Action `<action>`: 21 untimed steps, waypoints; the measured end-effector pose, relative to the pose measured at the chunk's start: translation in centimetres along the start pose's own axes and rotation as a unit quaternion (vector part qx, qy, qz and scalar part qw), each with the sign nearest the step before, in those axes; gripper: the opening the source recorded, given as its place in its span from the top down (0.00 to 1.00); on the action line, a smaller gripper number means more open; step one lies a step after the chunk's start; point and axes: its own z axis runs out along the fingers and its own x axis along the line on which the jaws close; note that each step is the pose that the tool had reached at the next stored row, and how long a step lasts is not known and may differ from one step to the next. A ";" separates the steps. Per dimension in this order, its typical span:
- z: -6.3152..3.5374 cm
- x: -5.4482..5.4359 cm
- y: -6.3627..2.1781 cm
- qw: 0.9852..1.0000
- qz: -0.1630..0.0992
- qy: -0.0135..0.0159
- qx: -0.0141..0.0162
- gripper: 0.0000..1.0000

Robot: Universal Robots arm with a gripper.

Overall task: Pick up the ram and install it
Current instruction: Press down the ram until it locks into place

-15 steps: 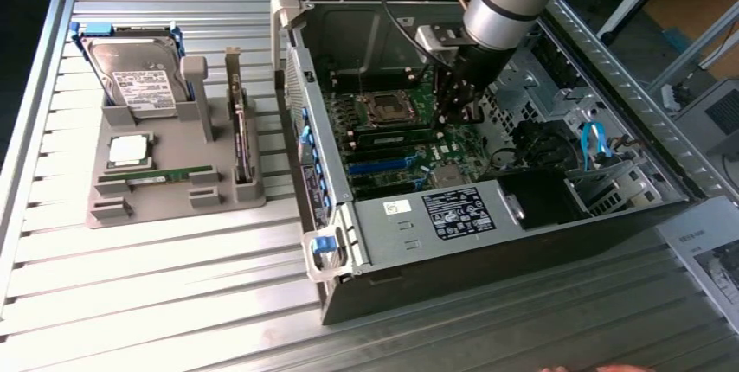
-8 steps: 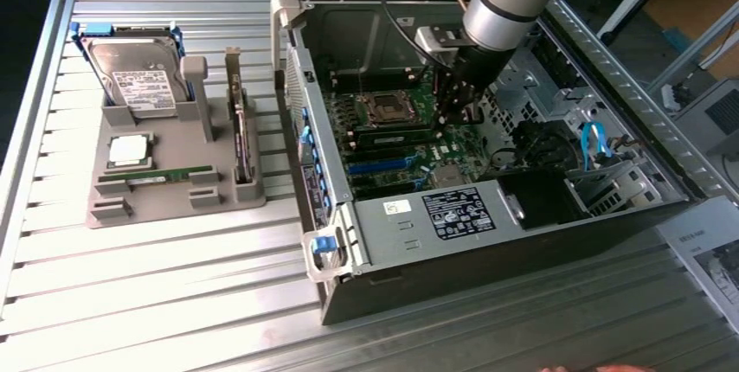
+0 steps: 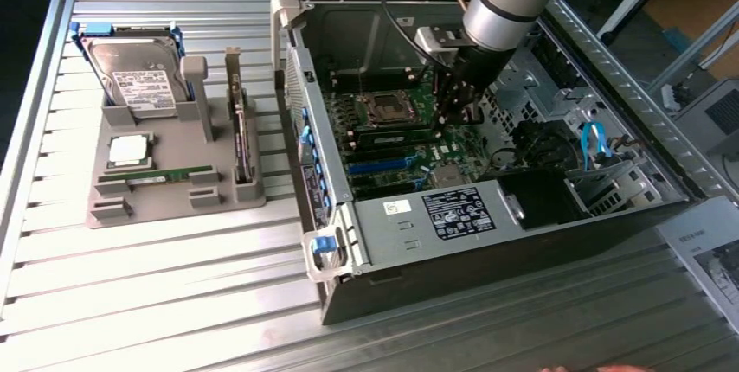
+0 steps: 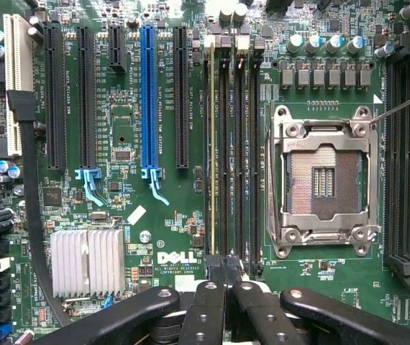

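Observation:
A ram stick (image 4: 212, 144) stands on edge in the outermost of the black memory slots (image 4: 237, 144) on the green motherboard, beside the empty processor socket (image 4: 324, 180). My gripper (image 4: 225, 277) is shut, and its black fingertips (image 4: 208, 291) rest at the near end of that stick with nothing between them. In the exterior view the gripper (image 3: 448, 119) reaches down into the open computer case (image 3: 508, 216), just over the memory slots. Another ram stick (image 3: 156, 177) stands on edge in the grey holder (image 3: 173, 203) on the exterior view's left.
The holder also carries a hard drive (image 3: 141, 78), a square silver processor (image 3: 128, 150) and a dark expansion card (image 3: 240, 138) on edge. Inside the case are blue cables (image 3: 594, 143) and a power supply (image 3: 456, 212). A black cable (image 4: 29, 215) runs past the heatsink (image 4: 88, 262).

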 end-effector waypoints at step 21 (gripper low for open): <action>-1.19 0.0 0.75 1.000 0.000 0.000 0.000 0.90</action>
